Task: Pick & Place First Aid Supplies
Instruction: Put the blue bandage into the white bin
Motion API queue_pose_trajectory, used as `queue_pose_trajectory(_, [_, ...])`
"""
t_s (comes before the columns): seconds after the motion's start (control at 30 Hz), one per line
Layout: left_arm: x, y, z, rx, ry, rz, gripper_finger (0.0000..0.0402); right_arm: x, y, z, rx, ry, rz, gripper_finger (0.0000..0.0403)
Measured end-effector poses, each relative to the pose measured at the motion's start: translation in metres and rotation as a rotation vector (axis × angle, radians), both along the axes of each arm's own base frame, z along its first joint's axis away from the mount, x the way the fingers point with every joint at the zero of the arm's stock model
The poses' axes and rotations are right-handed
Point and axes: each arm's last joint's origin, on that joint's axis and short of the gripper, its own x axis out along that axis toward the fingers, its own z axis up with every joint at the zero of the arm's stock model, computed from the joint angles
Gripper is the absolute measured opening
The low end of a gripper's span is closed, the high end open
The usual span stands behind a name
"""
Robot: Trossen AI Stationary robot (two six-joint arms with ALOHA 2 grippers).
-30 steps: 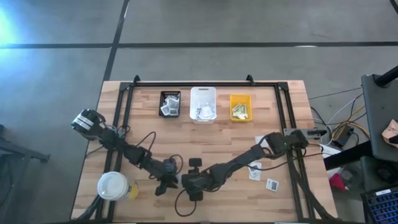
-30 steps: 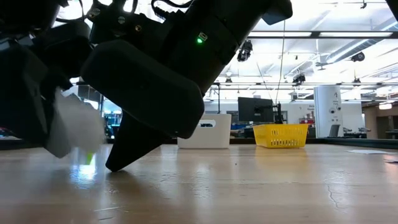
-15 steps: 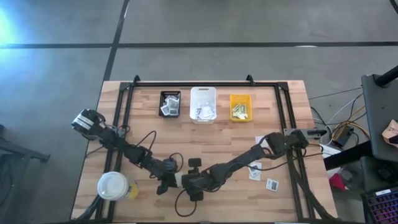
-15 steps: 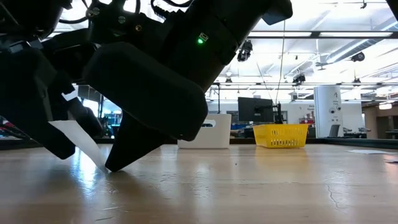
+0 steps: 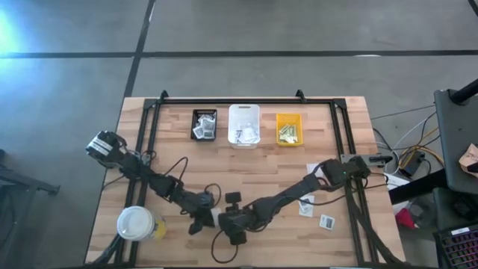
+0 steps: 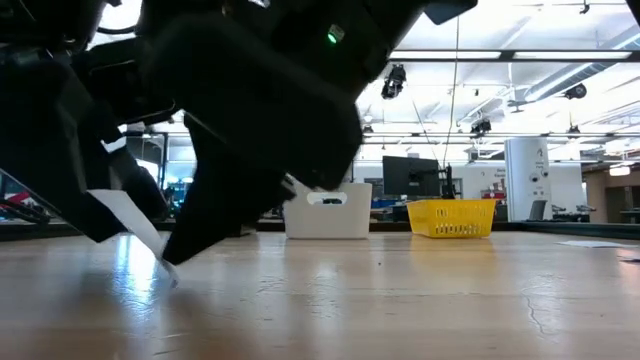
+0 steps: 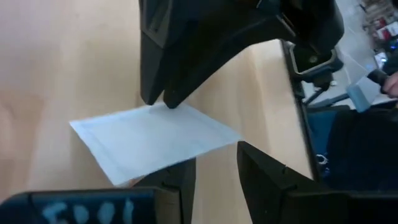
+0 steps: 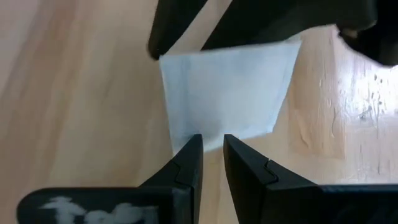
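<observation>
One white flat packet (image 6: 125, 215) of the first aid supplies sits between my two grippers near the table's front middle. It slants, with its lower corner (image 6: 172, 280) just above the wood. My right gripper (image 5: 224, 219) is part open at one edge of it. My left gripper (image 5: 200, 222) faces it from the other side, open, at the packet's opposite edge (image 7: 149, 140). More packets lie loose at the right (image 5: 306, 205) and in the three bins at the back. My left gripper touches the packet's near edge (image 7: 183, 155) with one fingertip (image 7: 177, 180). The other finger stands clear, and bare table shows in the gap. My right gripper holds its two fingertips apart at the packet's edge (image 8: 211, 140), slanting down from the table's right. The packet slants, its lower corner past the fingertips and clear of the table.
A black bin (image 5: 203, 124), a white bin (image 5: 243, 125) and a yellow bin (image 5: 288, 128) stand in a row at the far edge. A large white-lidded cup (image 5: 135, 223) stands at the front left. Another loose packet (image 5: 326, 221) lies at the right.
The packet has tipped from hanging nearly upright to a slant, its lower corner swinging toward the right gripper's fingertips. My left gripper has rolled a little about its own line while staying in place.
</observation>
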Motion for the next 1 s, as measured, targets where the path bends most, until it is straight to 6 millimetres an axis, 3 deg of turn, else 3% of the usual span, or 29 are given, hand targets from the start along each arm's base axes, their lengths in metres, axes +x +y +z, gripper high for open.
queue_pose_trajectory(0.27, [-0.001,0.000,0.001,-0.130,0.093,0.059,0.0110,0.002,0.000,0.003,0.004,-0.012,-0.001,0.0063])
queue_pose_trajectory(0.43, [0.001,0.004,0.000,-0.231,0.166,0.206,0.0110,0.002,0.000,0.004,0.007,-0.018,-0.003,0.0063])
queue_pose_trajectory(0.6, [0.004,0.011,0.000,-0.222,0.140,0.340,0.0110,0.005,0.000,0.006,0.020,-0.051,-0.004,0.0063])
queue_pose_trajectory(0.87, [0.005,0.012,-0.001,-0.210,0.133,0.340,0.0108,0.005,0.000,0.003,0.010,-0.041,0.001,0.0063])
queue_pose_trajectory(1.0, [0.005,0.012,-0.001,-0.200,0.129,0.331,0.0086,0.004,0.000,0.003,0.008,-0.037,0.002,0.0063])
